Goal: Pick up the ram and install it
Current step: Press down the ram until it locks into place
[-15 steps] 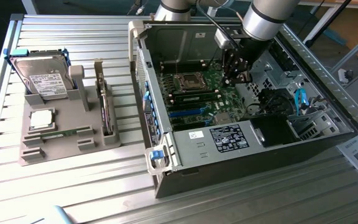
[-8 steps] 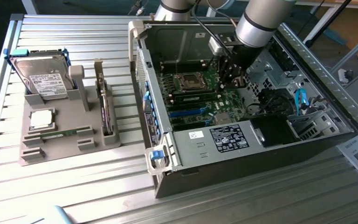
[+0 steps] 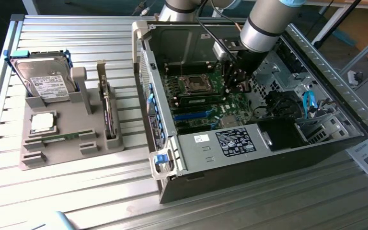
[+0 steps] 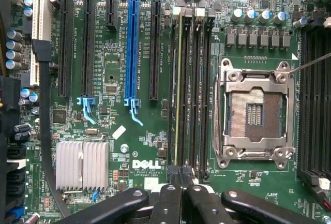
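Note:
A ram stick (image 3: 61, 138), slim and green, lies flat in the grey holder (image 3: 56, 155) at the exterior view's left. Another thin stick (image 4: 178, 89) stands edge-on in one of the black memory slots beside the processor socket (image 4: 253, 113). My gripper (image 3: 237, 84) hangs inside the open computer case (image 3: 235, 143), over the motherboard. In the wrist view its black fingers (image 4: 170, 203) are pressed together above the end of the memory slots, so the gripper (image 4: 181, 199) is shut with nothing between them.
The holder also carries a hard drive (image 3: 43, 79), a square silver processor chip (image 3: 42, 122) and an upright expansion card (image 3: 110, 117). On the board are a blue slot (image 4: 133, 48), a silver heat sink (image 4: 81, 164) and a black cable (image 4: 44, 131). Case walls surround the arm.

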You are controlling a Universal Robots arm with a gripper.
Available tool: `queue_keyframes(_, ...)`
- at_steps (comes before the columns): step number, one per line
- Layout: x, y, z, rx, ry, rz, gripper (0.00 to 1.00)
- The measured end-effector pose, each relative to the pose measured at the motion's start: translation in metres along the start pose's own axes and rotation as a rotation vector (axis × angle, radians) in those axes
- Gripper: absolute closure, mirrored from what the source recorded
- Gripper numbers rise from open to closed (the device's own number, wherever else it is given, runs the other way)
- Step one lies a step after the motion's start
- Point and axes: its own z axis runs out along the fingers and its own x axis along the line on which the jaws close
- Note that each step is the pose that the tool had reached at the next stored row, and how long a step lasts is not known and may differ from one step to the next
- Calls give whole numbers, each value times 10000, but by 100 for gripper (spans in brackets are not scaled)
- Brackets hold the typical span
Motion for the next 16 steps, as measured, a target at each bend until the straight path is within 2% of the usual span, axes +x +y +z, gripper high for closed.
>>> queue_keyframes(2, -4, 0, -27, 8, -7, 0, 90)
queue_keyframes(4, -3, 4, -98, 1, 24, 0, 90)
queue_keyframes(9, -5, 29, -148, 4, 27, 1, 90)
queue_keyframes(12, -9, 208, -135, 4, 27, -2, 90)
queue_keyframes(14, -14, 374, -111, 3, 30, -2, 90)
queue_keyframes(16, -16, 474, -89, 3, 30, -2, 90)
